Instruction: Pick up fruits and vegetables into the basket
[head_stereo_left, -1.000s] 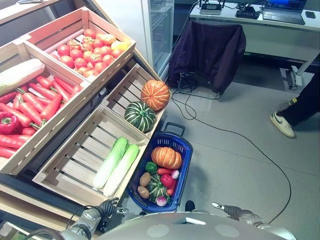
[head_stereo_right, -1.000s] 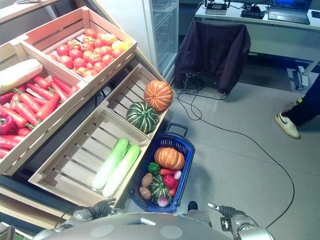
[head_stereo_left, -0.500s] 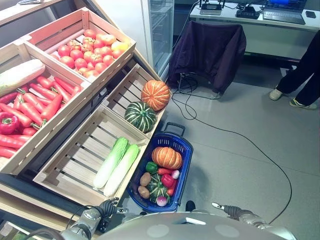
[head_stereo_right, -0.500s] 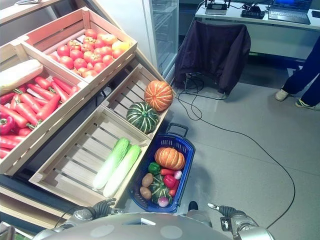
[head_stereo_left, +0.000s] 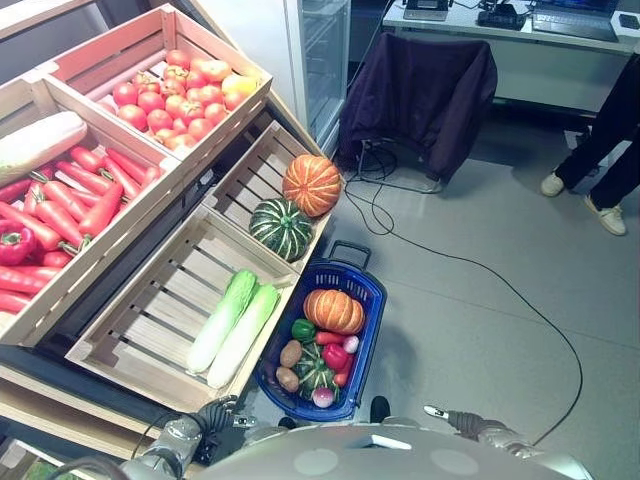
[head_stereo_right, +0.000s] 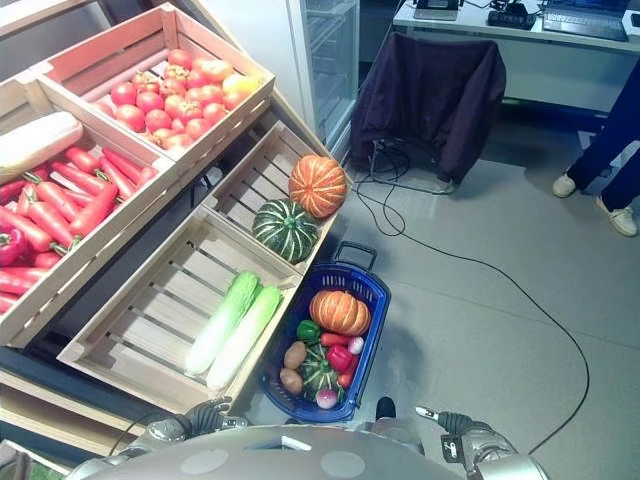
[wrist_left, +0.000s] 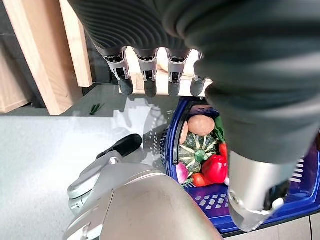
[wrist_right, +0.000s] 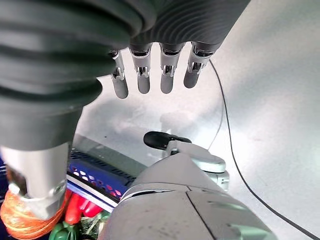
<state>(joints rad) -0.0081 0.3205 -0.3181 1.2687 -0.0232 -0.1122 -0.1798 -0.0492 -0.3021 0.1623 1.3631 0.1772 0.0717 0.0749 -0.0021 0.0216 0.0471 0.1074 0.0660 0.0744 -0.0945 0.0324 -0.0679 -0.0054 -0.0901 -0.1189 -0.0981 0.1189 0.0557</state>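
Observation:
A blue basket (head_stereo_left: 372, 300) stands on the floor by the lower crate. In it lie an orange pumpkin (head_stereo_left: 333, 311), a green pepper (head_stereo_left: 302, 331), a red pepper (head_stereo_left: 335, 357), potatoes (head_stereo_left: 290, 355) and a small green squash (head_stereo_left: 314, 377). My left hand (head_stereo_left: 215, 412) hangs low near the basket's near left corner, its fingers (wrist_left: 150, 75) straight and holding nothing. My right hand (head_stereo_left: 455, 420) hangs over the floor to the basket's right, its fingers (wrist_right: 150, 75) straight and empty. The left wrist view shows the basket (wrist_left: 172, 135) with a potato (wrist_left: 201, 125).
Sloped wooden crates on the left hold two long cabbages (head_stereo_left: 235, 320), a large orange pumpkin (head_stereo_left: 311, 186), a green squash (head_stereo_left: 281, 229), tomatoes (head_stereo_left: 170, 90) and carrots (head_stereo_left: 70, 200). A chair with a dark jacket (head_stereo_left: 415, 90) stands behind. A person's legs (head_stereo_left: 600, 150) are at the far right.
The person at the far right has walked further back and now stands there. The camera has shifted slightly. Both hands and the basket have stayed put.

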